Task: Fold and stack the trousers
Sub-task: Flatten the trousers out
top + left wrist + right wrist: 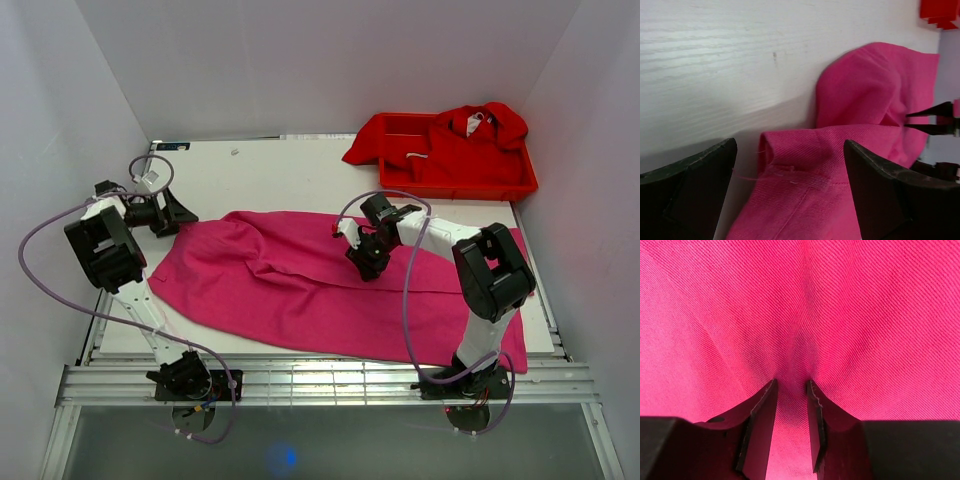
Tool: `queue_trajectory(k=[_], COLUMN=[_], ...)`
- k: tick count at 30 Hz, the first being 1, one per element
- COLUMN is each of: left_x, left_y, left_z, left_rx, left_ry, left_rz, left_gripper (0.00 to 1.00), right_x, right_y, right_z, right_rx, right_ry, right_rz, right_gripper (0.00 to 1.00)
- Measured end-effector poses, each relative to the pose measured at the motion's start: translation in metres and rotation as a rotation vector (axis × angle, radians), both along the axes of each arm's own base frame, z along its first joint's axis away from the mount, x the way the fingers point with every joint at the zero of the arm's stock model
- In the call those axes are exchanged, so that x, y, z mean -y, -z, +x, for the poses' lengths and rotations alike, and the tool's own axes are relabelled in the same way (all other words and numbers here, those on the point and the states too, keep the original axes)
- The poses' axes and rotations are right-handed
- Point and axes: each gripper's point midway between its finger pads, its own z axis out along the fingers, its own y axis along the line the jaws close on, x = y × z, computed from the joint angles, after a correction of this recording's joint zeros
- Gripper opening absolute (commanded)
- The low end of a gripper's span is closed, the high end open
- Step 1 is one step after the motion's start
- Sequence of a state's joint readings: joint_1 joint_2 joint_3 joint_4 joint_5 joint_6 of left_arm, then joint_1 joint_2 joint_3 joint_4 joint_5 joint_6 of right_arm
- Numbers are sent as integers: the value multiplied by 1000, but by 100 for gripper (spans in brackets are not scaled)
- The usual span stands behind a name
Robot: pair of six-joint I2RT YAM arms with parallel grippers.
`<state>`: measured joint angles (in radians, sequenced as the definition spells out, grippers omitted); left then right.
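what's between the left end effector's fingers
A stitched edge of the trousers, lying on the white table, per the left wrist view; the left end effector is open.

White, black-jointed arms [140, 300] trail lilac cables [405, 300]; left claw [790, 146] and right claw [791, 385] are black.

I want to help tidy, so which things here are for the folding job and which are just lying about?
For the job: the pink trousers, left pincer, right pincer.
Just lying about: the red tray, the red clothes in it.

red tray [500, 188], red garments [465, 145], white table [280, 180]
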<state>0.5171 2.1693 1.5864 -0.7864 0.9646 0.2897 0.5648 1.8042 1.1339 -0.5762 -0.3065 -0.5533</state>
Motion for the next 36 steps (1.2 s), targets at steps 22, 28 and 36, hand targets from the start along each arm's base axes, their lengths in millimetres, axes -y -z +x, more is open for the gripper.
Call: queue_trajectory(k=[22,28,36], left_x=[97,163,167], left_y=[-98,-44,34], left_z=[-105,-206,-253], left_rx=[316,307,297], left_ry=[461,867,1254], left_rz=[160,334,728], left_gripper=[0,0,10], right_x=[0,9,-34], right_y=[-1,-7,-113], right_z=[2,3,95], right_rx=[-65,-115,30], right_ry=[38,74,117], right_rz=[-22,-10,298], right_gripper=[31,40,67])
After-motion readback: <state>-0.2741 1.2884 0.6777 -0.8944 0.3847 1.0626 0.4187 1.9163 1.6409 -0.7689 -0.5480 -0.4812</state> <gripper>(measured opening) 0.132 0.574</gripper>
